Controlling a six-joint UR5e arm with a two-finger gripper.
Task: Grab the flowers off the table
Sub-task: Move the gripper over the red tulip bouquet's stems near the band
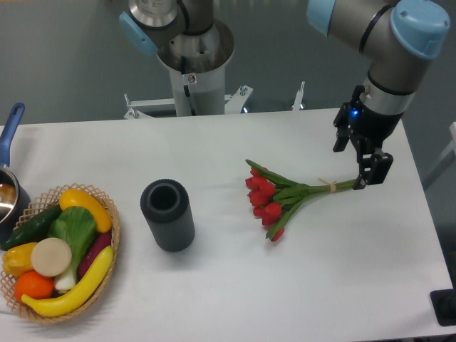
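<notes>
The flowers (274, 197), red tulip buds with green leaves and long green stems tied by a tan band (330, 186), lie on the white table (235, 285) right of centre. The buds point left and the stems point right. My gripper (349, 167) hangs from the arm at the right, over the stem ends. Its two black fingers stand apart. The nearer finger (363, 178) is high above the stems. I see no grip on the stems, and the bunch appears to rest on the table.
A dark grey ribbed cylinder cup (168, 214) stands upright left of the flowers. A wicker basket of plastic vegetables (60, 253) sits at the front left. A pot with a blue handle (10, 178) is at the left edge. The robot base (192, 64) stands behind the table.
</notes>
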